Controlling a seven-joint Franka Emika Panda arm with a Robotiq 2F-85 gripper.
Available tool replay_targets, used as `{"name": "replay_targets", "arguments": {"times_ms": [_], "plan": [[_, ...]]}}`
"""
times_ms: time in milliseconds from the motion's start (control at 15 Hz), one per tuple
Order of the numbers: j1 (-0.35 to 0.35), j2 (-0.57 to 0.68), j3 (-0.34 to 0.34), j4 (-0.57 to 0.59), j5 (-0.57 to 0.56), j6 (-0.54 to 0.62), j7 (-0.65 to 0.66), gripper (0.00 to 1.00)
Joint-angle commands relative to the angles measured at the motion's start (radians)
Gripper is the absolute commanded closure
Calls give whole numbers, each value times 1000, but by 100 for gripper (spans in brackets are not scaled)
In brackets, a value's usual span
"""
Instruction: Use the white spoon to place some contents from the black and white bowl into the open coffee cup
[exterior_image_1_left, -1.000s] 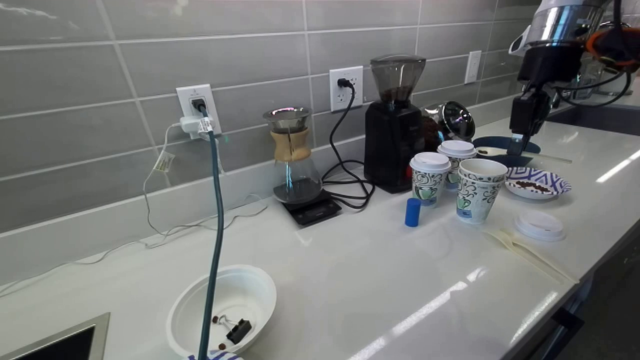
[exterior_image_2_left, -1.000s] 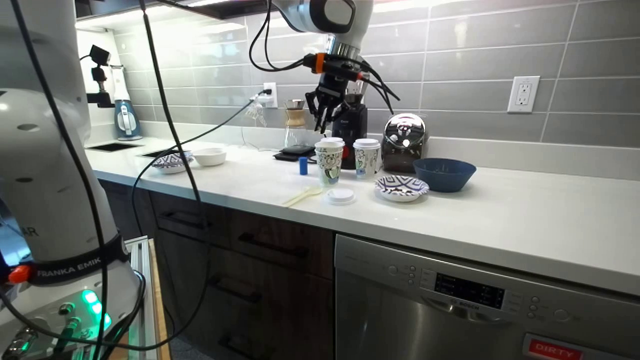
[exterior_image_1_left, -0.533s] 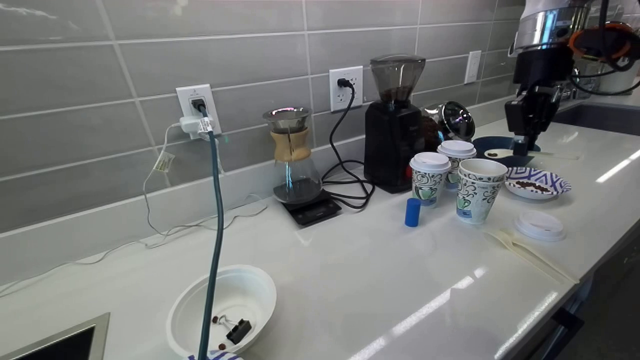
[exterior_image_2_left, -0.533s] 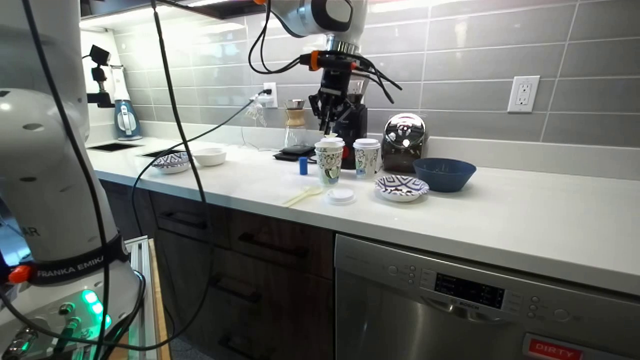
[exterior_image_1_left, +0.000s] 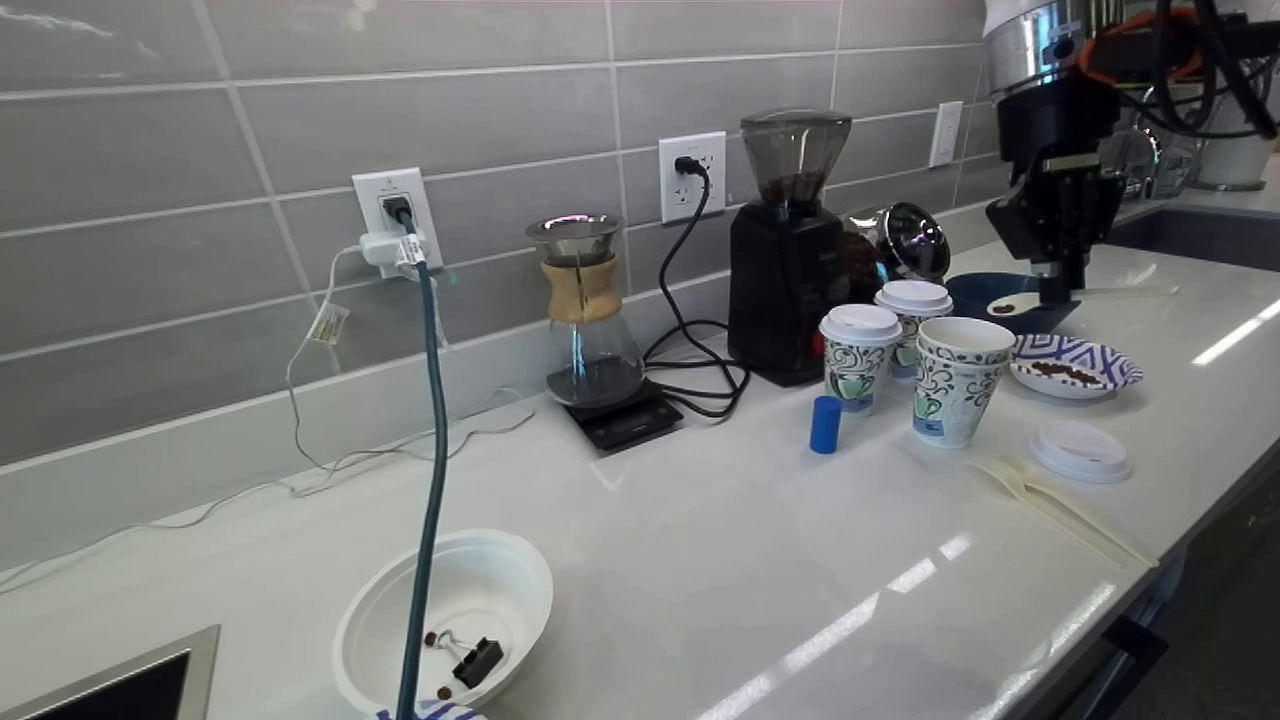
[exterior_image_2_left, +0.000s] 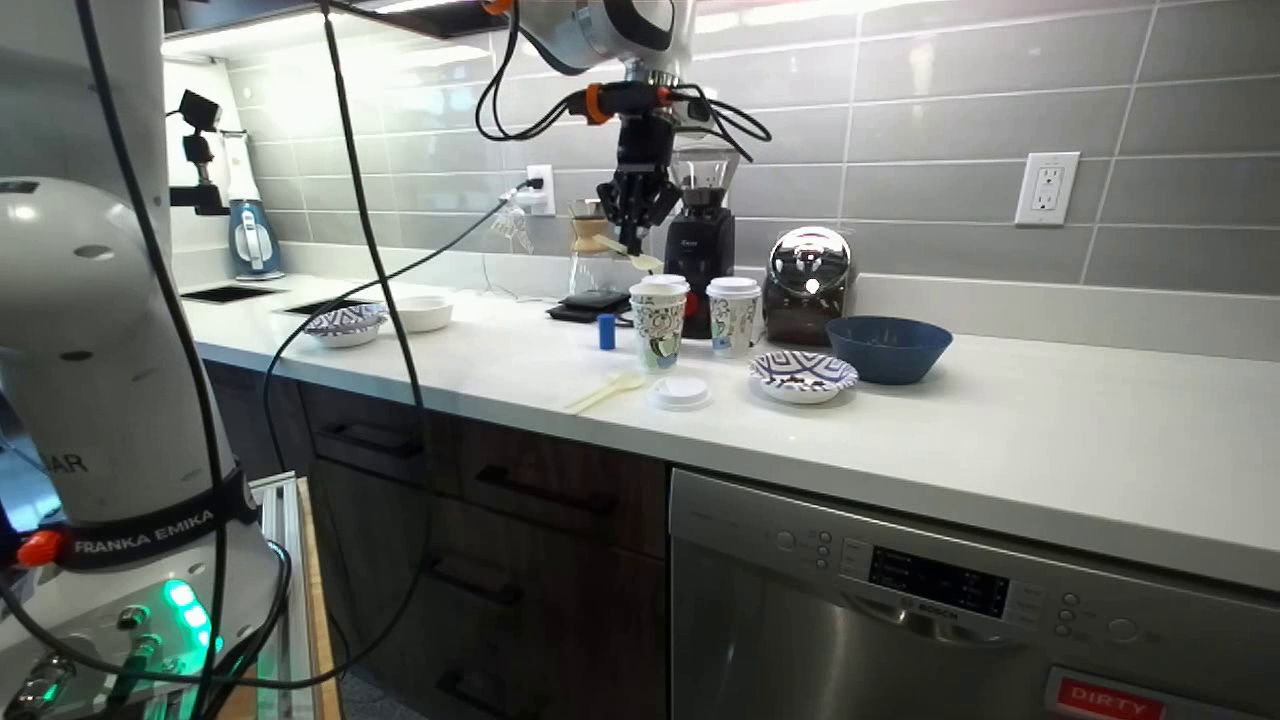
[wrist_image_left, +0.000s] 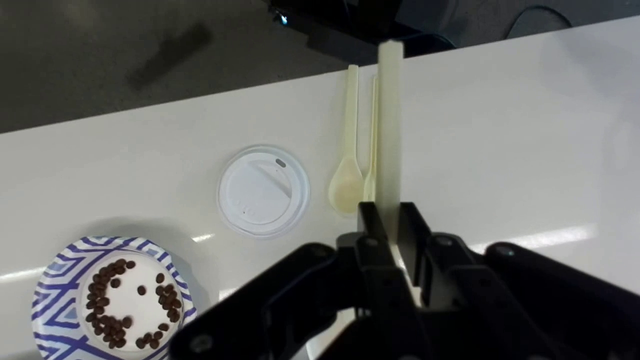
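- Gripper (wrist_image_left: 390, 217) pinching the white spoon (wrist_image_left: 389, 135) — brown bit (exterior_image_1_left: 1004, 309) in its scoop
- Patterned bowl (wrist_image_left: 57, 292) with brown beans (wrist_image_left: 114, 328)
- Coffee cup (exterior_image_1_left: 957, 390) upright, lidless — near lidded cups (exterior_image_1_left: 855, 372)

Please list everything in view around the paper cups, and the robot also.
white spoon: 1, white, in gripper
patterned bowl: 1, blue and white, near loose lid
beans: many, brown, in patterned bowl
open coffee cup: 1 (maybe 2 nested), white, near lidded cups
lidded cups: 2, white, near grinder
loose lid: 1, white, on counter
utensils: 2, cream, beside loose lid
blue bowl: 1, blue, near patterned bowl
cylinder: 1, blue, near lidded cups
grinder: 1, black, behind lidded cups
container: 1, silver, near grinder
robot arm: 1, white, over counter
gripper: 1, black, holding white spoon
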Motion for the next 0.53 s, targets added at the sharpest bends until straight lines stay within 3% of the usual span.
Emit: {"name": "replay_targets", "arguments": {"times_ms": [0,467], "plan": [[41,67,11,100,-88,-97,125,97],[99,192,6,253,-183,-197,254,97]]}}
